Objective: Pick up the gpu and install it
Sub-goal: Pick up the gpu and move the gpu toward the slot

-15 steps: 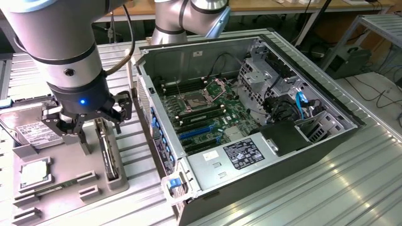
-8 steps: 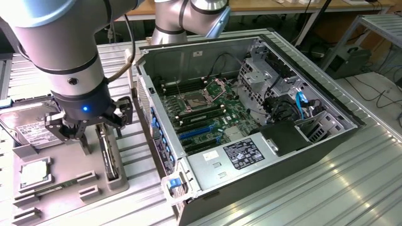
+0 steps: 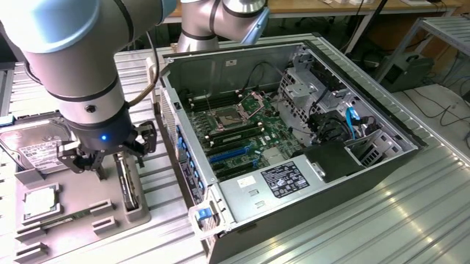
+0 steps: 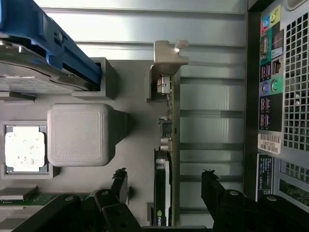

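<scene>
gpu point(image 4: 170, 121) stands on edge just beside the pc case point(image 3: 316, 220), our tool point(image 4: 164, 180) wide open straddling it. we're at the pick step, needs a square pinch.

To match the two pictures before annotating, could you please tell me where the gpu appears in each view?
Exterior view: the gpu stands on edge in the grey tray, at the exterior view's left, just under the gripper.
Wrist view: the gpu runs edge-up between the open jaws, on the tray's side nearest the computer case.
Shared landmark: the square silver chip.
</scene>
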Controlling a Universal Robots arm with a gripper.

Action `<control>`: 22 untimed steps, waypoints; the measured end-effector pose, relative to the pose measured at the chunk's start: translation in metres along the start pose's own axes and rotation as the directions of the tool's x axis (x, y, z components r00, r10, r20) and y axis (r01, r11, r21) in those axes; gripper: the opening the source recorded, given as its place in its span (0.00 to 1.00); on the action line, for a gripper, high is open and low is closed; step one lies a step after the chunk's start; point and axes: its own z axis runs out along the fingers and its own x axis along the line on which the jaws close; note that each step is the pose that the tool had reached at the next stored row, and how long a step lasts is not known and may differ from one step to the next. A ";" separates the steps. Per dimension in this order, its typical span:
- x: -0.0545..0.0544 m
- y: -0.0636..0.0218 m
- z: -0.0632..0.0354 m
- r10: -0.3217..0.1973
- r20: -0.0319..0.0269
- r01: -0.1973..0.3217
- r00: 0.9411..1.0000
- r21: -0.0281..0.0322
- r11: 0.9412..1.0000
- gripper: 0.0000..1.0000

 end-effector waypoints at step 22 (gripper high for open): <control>0.000 -0.0016 0.0201 0.000 0.000 0.000 1.000 0.000 1.000 0.58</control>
